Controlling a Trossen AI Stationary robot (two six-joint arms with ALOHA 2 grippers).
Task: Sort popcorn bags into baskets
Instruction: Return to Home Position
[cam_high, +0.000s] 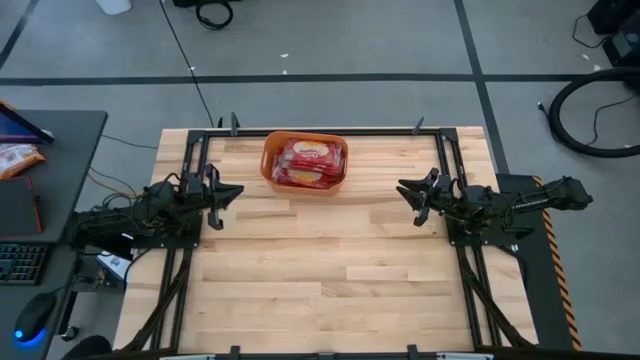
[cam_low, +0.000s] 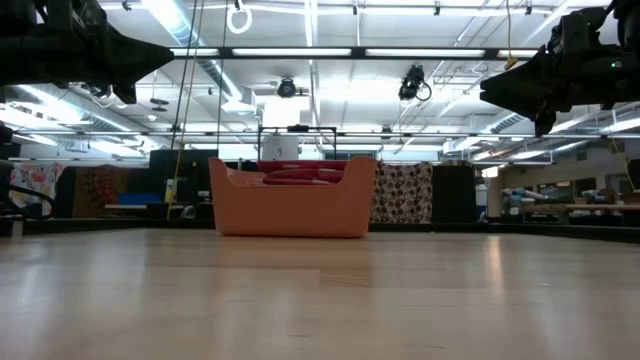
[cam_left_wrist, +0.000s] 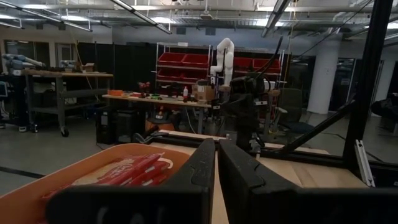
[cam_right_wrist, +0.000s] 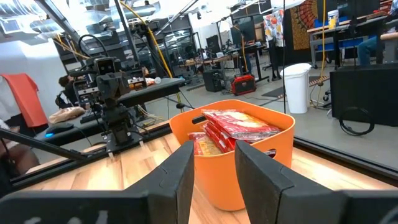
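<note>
The orange tub (cam_high: 266, 168) stands on its base near the middle of the table's far edge and holds several red popcorn packets (cam_high: 310, 160), stacked up to its rim. The low view shows the tub (cam_low: 292, 205) with the packets (cam_low: 300, 173) just above its rim. My left gripper (cam_high: 235, 190) hovers above the table to the tub's left, fingers shut and empty; its wrist view shows the tub (cam_left_wrist: 25, 199) and packets (cam_left_wrist: 134, 171). My right gripper (cam_high: 402, 188) hovers to the tub's right, open and empty, facing the tub (cam_right_wrist: 273, 155) and packets (cam_right_wrist: 239, 124).
Bare wooden tabletop (cam_high: 330, 270) stretches from the tub to the near edge. Black frame rails (cam_high: 185, 290) run along the left and right sides. A desk with a keyboard and mouse (cam_high: 30, 260) stands beyond the left edge. Both arms hang high in the low view.
</note>
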